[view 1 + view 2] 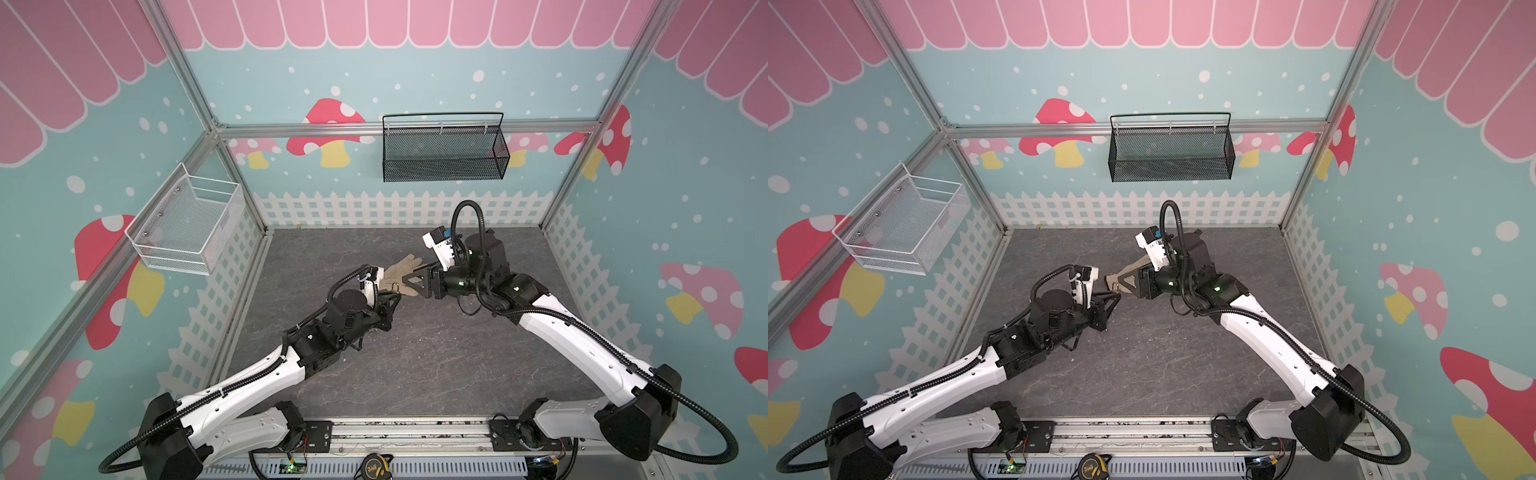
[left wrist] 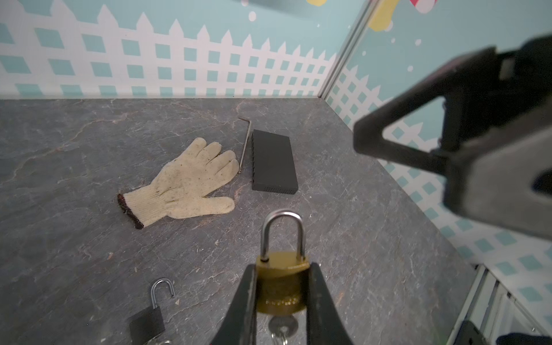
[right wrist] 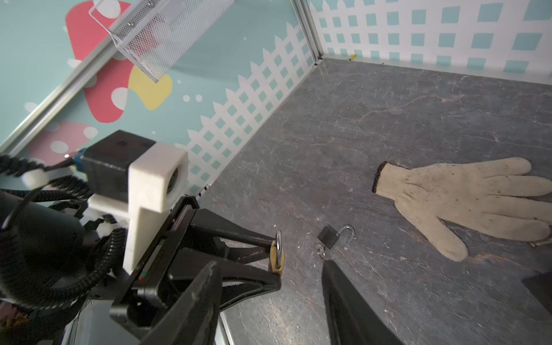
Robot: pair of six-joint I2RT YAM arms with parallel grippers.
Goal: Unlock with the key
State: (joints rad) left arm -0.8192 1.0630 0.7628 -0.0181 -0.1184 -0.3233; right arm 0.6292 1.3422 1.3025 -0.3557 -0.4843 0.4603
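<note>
Top views: left gripper [image 1: 395, 297] and right gripper [image 1: 409, 283] tips close together, near glove [image 1: 405, 266]; black mesh basket [image 1: 444, 153], white wire basket [image 1: 183, 224] show bare mesh.
Left wrist: left jaws pinch brass padlock [image 2: 280, 286], shackle shut, key [image 2: 282, 327] in keyway; stamping unreadable.
Right wrist: right jaws spread; open black padlock [image 3: 328, 237] lies on tabletop [image 3: 388, 119].

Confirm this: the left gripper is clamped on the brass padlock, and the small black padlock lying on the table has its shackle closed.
Not quite: the black padlock has its shackle open, one leg free of the body; the left wrist view shows it. The rest holds: the left gripper is clamped on the brass padlock, and the black one lies on the table.
</note>
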